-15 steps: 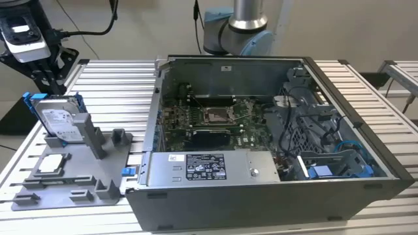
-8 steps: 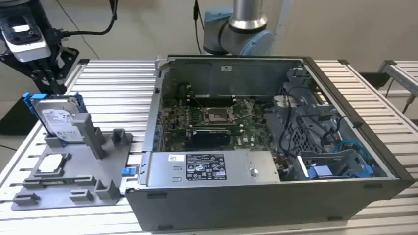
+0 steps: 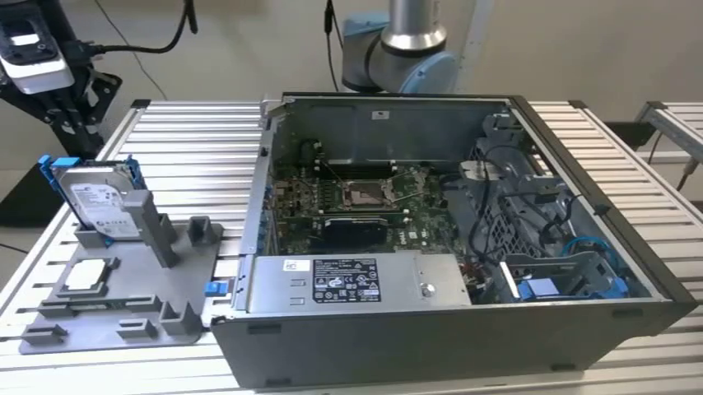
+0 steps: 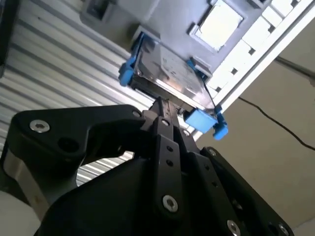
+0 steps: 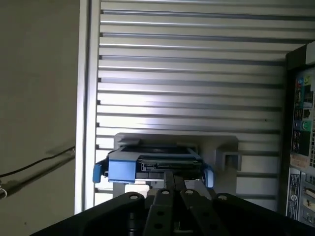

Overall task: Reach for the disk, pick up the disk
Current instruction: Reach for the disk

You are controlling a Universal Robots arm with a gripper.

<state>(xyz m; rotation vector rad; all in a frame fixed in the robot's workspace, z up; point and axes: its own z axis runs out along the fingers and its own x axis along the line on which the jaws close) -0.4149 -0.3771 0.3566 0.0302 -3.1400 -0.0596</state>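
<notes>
Finding the disk (image 3: 97,202) upright on edge in a slot of the grey holder (image 3: 132,292), white label facing out, blue bracket (image 3: 46,169) round its rim. Resting with that holder on the slatted table (image 3: 187,156), at the exterior view's left of the open computer case (image 3: 439,346). Sharing the holder with a small square chip (image 3: 88,276), laid flat nearer the camera. Pointing down at the disk's top edge in both wrist views, clear of it: gripper (image 4: 160,104), fingertips pressed together on nothing.

black end effector (image 4: 160,104) points downward, its two fingers (image 5: 167,185) pressed close together
</notes>
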